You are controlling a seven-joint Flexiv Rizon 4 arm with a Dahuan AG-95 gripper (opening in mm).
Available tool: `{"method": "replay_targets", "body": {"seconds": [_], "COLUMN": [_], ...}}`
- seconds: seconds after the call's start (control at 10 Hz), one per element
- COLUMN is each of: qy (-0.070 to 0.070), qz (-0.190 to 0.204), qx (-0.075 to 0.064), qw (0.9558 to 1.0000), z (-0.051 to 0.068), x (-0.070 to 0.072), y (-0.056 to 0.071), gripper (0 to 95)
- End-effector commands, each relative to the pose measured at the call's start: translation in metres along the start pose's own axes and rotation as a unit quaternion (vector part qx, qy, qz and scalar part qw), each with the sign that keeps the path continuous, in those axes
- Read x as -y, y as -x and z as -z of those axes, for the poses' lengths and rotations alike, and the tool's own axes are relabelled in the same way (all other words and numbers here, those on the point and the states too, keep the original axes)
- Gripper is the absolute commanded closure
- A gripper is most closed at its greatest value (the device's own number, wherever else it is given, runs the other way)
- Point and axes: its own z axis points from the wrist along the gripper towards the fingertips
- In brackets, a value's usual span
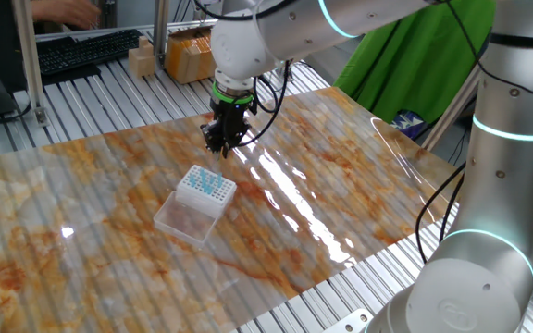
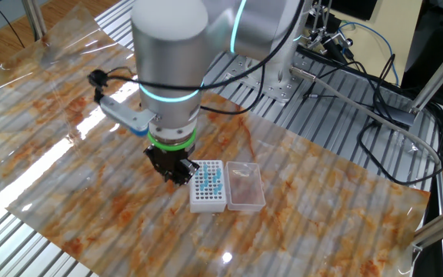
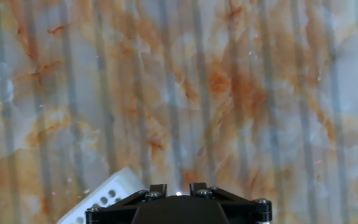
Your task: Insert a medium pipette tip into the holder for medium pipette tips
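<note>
From my remote console, the hand view shows the gripper [image 3: 178,190] at the bottom edge: 2 black fingers [image 3: 158,188] with only a narrow slit between them. The jaws look nearly closed; I cannot tell whether anything sits between them, and I cannot make out the tip in any of the 3 views.

Just left of the fingers in the hand view, a white corner of the holder [image 3: 107,196] with several holes enters the picture. Beyond it lies the sheet [image 3: 185,87], marbled orange and white, glossy, over a ribbed table.

In one fixed view, the gripper [image 1: 226,141] points straight down above the sheet [image 1: 359,185], just beyond the holder [image 1: 205,189]. The holder's white top carries a grid of holes, many dotted teal-blue. Its clear flap [image 1: 185,219] lies open flat on the sheet, on the near side of the box.

In the other fixed view, the gripper [image 2: 177,175] stands just beside the holder [image 2: 208,185], at its left edge, with the flap [image 2: 244,185] on the far side from the fingers. Cables [image 2: 375,92] trail across the ribbed table [image 2: 337,131] behind.
</note>
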Motion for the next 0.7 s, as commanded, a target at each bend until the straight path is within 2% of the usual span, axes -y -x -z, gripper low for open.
{"method": "replay_targets", "body": {"seconds": [0.1,0.7], "qy": [-0.005,-0.005], "qz": [0.012,0.025], "qx": [-0.011,-0.015], "qw": [0.9998,0.9996], "z": [0.0005,0.0004], "x": [0.0024,0.0028], "y": [0.0027,0.003], "gripper": [95.0,95.0]}}
